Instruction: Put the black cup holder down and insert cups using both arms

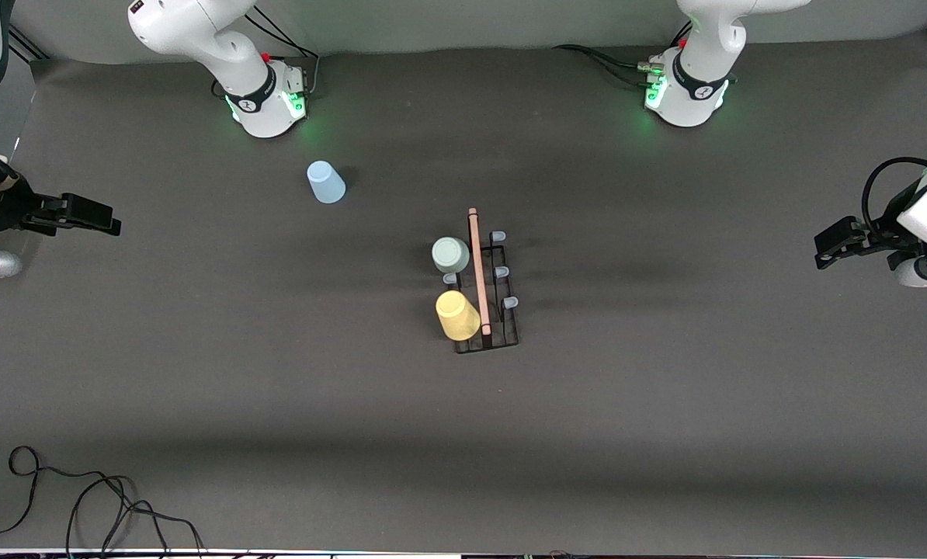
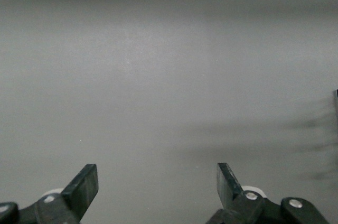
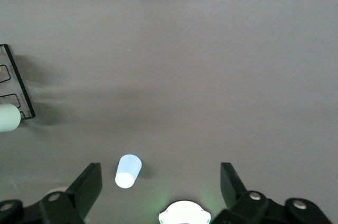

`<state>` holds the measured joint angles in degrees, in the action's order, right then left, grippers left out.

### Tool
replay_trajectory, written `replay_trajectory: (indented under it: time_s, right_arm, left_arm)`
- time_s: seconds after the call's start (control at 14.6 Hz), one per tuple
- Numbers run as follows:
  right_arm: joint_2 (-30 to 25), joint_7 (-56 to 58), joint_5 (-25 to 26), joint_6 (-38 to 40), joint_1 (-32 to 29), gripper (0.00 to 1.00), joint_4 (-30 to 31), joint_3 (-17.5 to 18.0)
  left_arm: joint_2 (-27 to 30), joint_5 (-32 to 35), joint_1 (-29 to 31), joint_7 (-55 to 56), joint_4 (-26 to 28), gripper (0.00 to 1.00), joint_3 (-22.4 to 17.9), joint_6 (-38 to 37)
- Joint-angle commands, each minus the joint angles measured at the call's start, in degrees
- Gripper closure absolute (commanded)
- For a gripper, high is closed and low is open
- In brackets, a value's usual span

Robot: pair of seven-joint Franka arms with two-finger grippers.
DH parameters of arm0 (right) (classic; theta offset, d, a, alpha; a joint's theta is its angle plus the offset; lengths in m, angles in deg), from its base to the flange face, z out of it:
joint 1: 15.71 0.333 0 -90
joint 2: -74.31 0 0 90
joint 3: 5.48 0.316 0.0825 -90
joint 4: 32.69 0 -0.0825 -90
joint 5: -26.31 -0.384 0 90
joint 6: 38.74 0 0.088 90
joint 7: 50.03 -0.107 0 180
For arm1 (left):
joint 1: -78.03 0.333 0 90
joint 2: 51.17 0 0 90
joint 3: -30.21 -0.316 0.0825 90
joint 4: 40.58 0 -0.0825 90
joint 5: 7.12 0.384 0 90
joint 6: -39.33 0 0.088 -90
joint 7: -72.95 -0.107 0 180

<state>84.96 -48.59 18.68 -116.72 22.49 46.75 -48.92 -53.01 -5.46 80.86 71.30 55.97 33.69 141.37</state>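
Observation:
The black cup holder (image 1: 502,322) stands mid-table, its wooden rod handle (image 1: 478,268) on top. A pale grey-green cup (image 1: 450,254) and a yellow cup (image 1: 457,315) sit on its pegs on the side toward the right arm's end. Three pale-blue pegs (image 1: 502,272) on its side toward the left arm's end are bare. The light blue cup (image 1: 325,182) sits on the table near the right arm's base; it also shows in the right wrist view (image 3: 128,171). My right gripper (image 1: 112,226) (image 3: 161,174) is open and empty at its end of the table. My left gripper (image 1: 821,255) (image 2: 157,174) is open and empty at the other end.
The right arm's base (image 1: 265,101) and the left arm's base (image 1: 685,93) stand along the table's edge farthest from the front camera. A loose black cable (image 1: 98,505) lies at the edge nearest it. A corner of the holder (image 3: 16,86) shows in the right wrist view.

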Motion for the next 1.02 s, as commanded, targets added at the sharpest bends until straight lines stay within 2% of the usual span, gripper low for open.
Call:
replay_trajectory:
  time_s: [0.0,0.14,0.41,0.55,0.75,0.96]
  right_arm:
    - [-4.4,1.0,1.7,-6.4,2.1,0.08,6.6,-0.1]
    - [-5.1,0.8,4.5,-7.9,3.2,0.06,7.4,0.1]
    - [-5.3,0.2,4.8,-8.9,3.4,0.03,7.7,0.2]
    - [-5.4,0.2,4.8,-8.9,1.5,0.03,8.0,1.9]
    - [-7.6,0.2,5.2,-8.9,-10.7,0.03,9.8,14.1]
    - [-8.8,0.2,6.7,-8.9,-20.0,0.03,10.7,23.4]
  left_arm:
    - [-0.7,0.2,-0.4,0.9,-1.6,0.00,-0.1,-0.9]
    - [-0.7,0.2,-0.5,0.9,-1.6,0.00,-0.2,-0.9]
    - [-0.7,0.2,-0.5,0.9,-1.5,0.00,-0.1,-0.9]
    - [-0.8,0.2,-0.5,0.9,-1.5,0.00,-0.2,-0.9]
    - [-0.7,0.2,-0.5,0.9,-1.5,0.00,-0.2,-0.9]
    - [-0.7,0.2,-0.5,0.9,-1.5,0.00,-0.1,-0.9]
